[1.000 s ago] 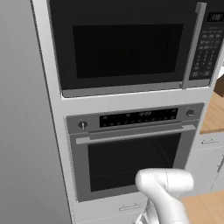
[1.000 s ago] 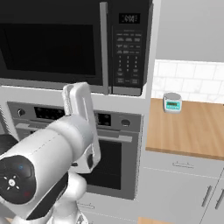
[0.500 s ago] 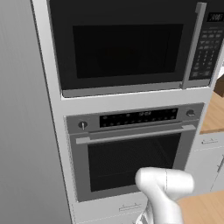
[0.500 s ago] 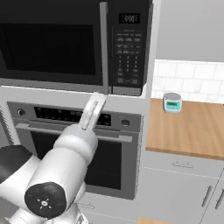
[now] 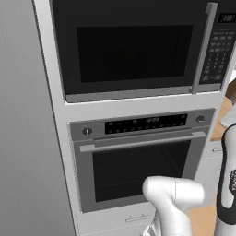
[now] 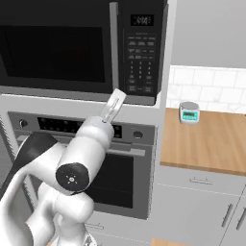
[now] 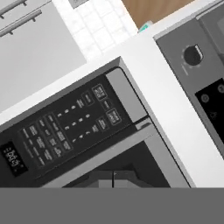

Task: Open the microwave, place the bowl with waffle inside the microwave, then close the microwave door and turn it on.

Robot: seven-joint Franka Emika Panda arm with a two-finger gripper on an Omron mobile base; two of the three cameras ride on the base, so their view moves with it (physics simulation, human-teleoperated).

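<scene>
Right base view: gripper [image 6: 116,95] pressed together, empty, raised before the microwave [image 6: 81,48].
Tips just under the grey handle of the closed microwave door [image 6: 55,45], beside the keypad [image 6: 140,60]. Left base view: door [image 5: 133,48] shut above the oven [image 5: 138,159]. Hand view: keypad [image 7: 70,124] and handle [image 7: 105,153] close ahead of shut fingertips [image 7: 105,179].

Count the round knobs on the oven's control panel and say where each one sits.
2. One round knob sits at the left end of the oven control panel, and the other knob at its right end. None looks hidden, though the arm covers part of the panel in the right base view.
</scene>
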